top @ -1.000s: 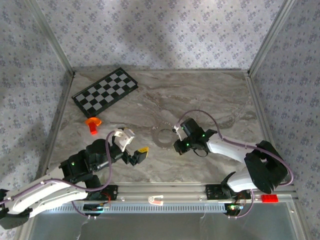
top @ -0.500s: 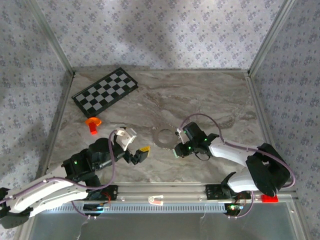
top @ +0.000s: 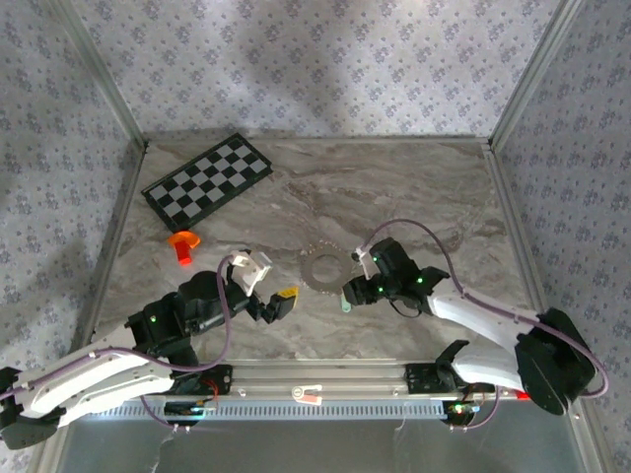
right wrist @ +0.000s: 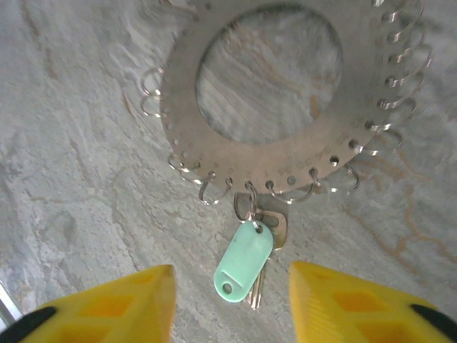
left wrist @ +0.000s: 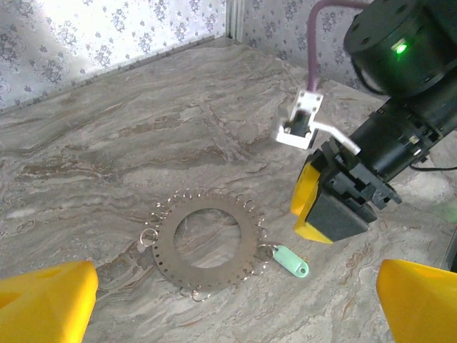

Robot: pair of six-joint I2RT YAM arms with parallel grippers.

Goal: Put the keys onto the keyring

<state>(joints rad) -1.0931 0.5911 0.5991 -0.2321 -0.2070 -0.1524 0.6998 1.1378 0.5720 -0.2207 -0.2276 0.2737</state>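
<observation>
Over keys, right pincer parted, empty

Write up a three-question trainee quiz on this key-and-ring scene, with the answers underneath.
1. True or false: the right gripper is clamped on the keys.
2. Where do the keys lie? A) inside the hole of the keyring; B) at its outer rim, joined to it by a small loop; C) well apart from it on bare marble.
3. Fill in: the small orange piece lies just to the near side of the ____.
Key: 1 false, its fingers stand apart on either side of the keys without touching them. 2 B. 3 checkerboard.
</observation>
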